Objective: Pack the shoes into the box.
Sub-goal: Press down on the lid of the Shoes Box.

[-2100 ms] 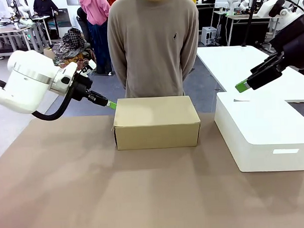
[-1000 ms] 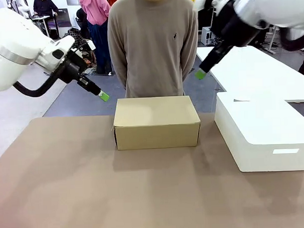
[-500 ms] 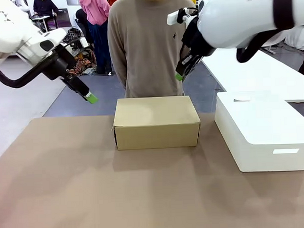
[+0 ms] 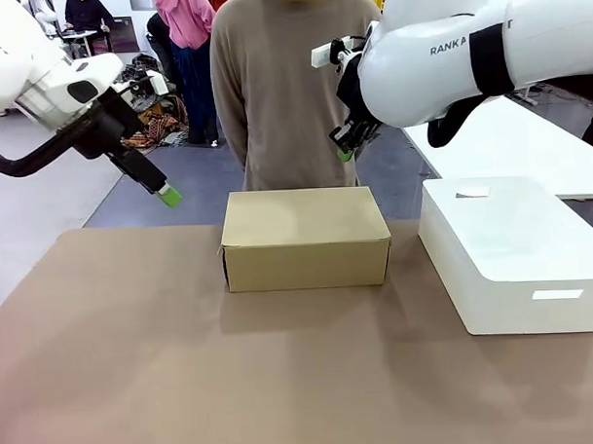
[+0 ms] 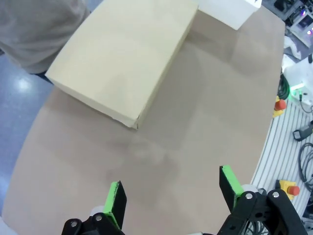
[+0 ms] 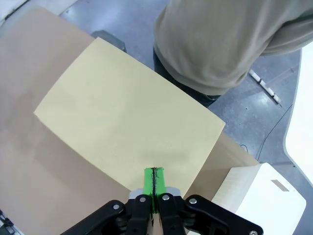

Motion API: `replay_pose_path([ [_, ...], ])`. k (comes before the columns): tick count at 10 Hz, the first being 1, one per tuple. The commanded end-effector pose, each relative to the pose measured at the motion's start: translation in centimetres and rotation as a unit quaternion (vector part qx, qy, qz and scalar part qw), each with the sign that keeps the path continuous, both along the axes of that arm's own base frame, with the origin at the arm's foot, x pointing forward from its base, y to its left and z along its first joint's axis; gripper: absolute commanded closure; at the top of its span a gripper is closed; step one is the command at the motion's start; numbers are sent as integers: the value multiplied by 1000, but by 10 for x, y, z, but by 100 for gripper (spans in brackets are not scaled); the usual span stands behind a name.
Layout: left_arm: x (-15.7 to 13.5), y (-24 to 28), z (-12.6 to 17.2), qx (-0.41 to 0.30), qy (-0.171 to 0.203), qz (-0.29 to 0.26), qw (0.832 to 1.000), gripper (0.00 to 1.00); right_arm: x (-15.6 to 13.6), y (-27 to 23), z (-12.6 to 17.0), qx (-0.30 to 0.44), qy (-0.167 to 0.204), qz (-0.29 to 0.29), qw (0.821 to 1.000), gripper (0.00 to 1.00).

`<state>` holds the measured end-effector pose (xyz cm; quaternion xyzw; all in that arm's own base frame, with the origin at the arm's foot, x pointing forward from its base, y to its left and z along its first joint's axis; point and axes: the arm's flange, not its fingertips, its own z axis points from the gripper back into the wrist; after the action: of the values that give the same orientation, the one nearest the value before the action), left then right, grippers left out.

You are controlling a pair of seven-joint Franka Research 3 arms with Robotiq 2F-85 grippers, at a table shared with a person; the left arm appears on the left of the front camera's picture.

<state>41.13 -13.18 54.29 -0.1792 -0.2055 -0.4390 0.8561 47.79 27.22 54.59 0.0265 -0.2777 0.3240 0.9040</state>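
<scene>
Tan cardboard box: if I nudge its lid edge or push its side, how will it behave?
The tan cardboard box sits low, wide and closed, so it probably won't tip. On the smooth table a side push would likely slide it. Its thin cardboard lid may flex under a finger.

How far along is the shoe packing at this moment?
Done: nothing visible. The tan box sits on the table with its lid shut, and I see no shoes. In hand: nothing; the left gripper hangs open above the table, the right gripper is shut and empty above the lid. Left: opening the box and packing both shoes.
</scene>
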Motion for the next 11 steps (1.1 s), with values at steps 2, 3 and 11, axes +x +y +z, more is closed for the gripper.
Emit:
replay_pose_path([
  [2,0,0,0,0,0,0,1000,0,-2,-1,2,4,0,2,1000,100],
  [3,0,0,0,0,0,0,1000,0,-2,-1,2,4,0,2,1000,100],
  [11,-16,12,10,70,-64,37,995,0,51,48,-25,24,34,-90,995,100],
])
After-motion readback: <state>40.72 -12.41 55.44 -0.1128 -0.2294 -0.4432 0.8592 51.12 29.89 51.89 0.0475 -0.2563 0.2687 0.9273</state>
